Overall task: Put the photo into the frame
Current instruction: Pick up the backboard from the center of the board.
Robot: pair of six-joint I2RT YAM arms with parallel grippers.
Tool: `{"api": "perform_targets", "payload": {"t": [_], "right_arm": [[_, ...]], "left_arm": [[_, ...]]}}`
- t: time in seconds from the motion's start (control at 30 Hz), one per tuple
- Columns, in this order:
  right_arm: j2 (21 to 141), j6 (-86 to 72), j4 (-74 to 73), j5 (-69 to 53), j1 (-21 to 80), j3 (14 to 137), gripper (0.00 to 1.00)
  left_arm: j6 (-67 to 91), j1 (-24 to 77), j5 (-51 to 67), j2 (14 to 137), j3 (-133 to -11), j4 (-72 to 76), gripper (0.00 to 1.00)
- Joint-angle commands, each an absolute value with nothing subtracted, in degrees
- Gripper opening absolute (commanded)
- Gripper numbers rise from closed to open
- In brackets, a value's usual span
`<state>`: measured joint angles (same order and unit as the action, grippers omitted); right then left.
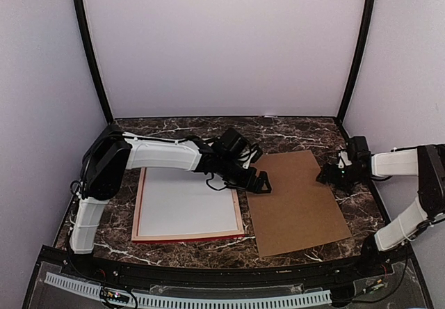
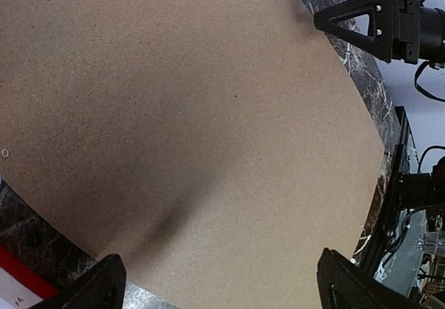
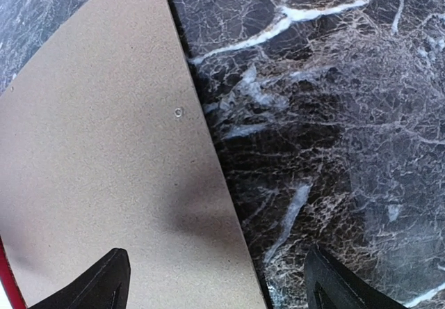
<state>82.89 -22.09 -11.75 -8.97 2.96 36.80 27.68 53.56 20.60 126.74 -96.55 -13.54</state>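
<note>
On the desk (image 1: pixel 292 131) the frame (image 1: pixel 188 237) lies unclosed beside its brown board (image 1: pixel 299 201); left claw (image 1: pixel 261 182) and right claw (image 1: pixel 328 177) gape empty.

On the dark veined marble table (image 1: pixel 181 127) the large thin-railed red picture frame (image 1: pixel 188 238) lies flat, left of centre, with a white rectangular sheet (image 1: pixel 188 204) inside its rails. Just right of it, and slightly askew to it, the brown rectangular hardboard panel (image 1: pixel 299 204) lies flat on the table. The left gripper (image 1: pixel 263 182) hangs above the panel's left edge, beside the frame's far right corner. The right gripper (image 1: pixel 327 177) sits opposite, over the panel's right edge near its far corner.
</note>
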Motion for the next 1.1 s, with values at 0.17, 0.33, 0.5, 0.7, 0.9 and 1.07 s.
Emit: {"api": "perform_targets", "payload": {"t": [0.17,0.33,0.5,0.7,0.9,1.07], "right_arm": [[82.78,-23.28,-9.99,-14.92,2.31,32.62,0.87],[83.04,-23.63,-8.94,-16.93,2.09,31.38,0.86],[82.54,-23.40,-8.83,-17.79,1.61,30.39,0.86],[81.87,-23.03,-9.18,-18.29,0.98,30.26,0.86],[83.14,-22.95,-8.58,-19.32,0.88,30.21,0.85],[83.21,-23.02,-8.44,-19.93,0.88,30.20,0.85]], "left_arm": [[27.81,55.27,17.27,127.88,-98.75,-16.18,0.99],[28.12,56.01,13.97,127.86,-98.89,-19.31,0.99],[28.86,56.62,11.70,127.79,-98.31,-20.50,0.99],[28.57,57.48,8.05,127.72,-98.71,-22.90,0.99],[29.10,57.59,6.28,127.70,-97.53,-23.96,0.99],[29.37,57.57,4.05,127.70,-96.64,-25.32,0.99]]}}
